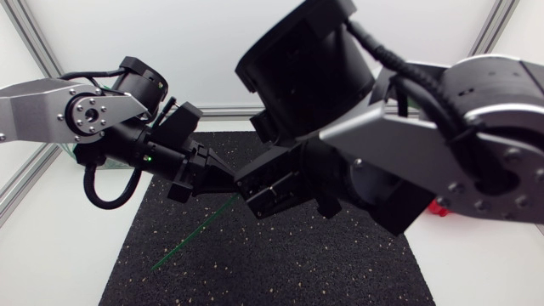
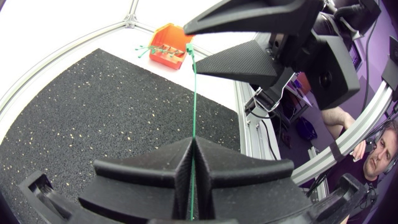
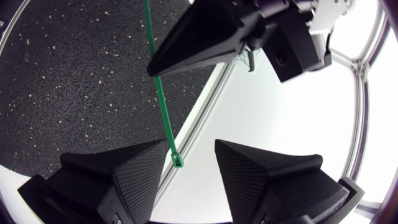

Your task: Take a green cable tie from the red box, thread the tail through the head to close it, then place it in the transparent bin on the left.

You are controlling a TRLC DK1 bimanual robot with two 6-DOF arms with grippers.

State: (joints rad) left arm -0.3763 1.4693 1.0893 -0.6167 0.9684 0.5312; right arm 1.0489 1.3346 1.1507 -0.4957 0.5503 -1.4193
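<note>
A green cable tie (image 1: 195, 231) hangs slanting above the black mat. My left gripper (image 2: 193, 163) is shut on its strap, and the tie (image 2: 194, 106) runs straight ahead from the fingers. The tie's head (image 3: 178, 162) lies between the fingers of my right gripper (image 3: 193, 163), close to one of them. That gripper is open, facing my left gripper (image 3: 155, 70). In the head view both grippers meet over the mat's far middle, the left gripper (image 1: 226, 178) against the right gripper (image 1: 248, 190). The red box (image 2: 169, 45) holds more green ties.
The black speckled mat (image 1: 280, 263) covers the table's middle, with white table around it. An aluminium frame rail (image 2: 249, 118) runs along the mat's edge. My right arm (image 1: 442, 144) fills much of the head view and hides most of the red box (image 1: 442, 208).
</note>
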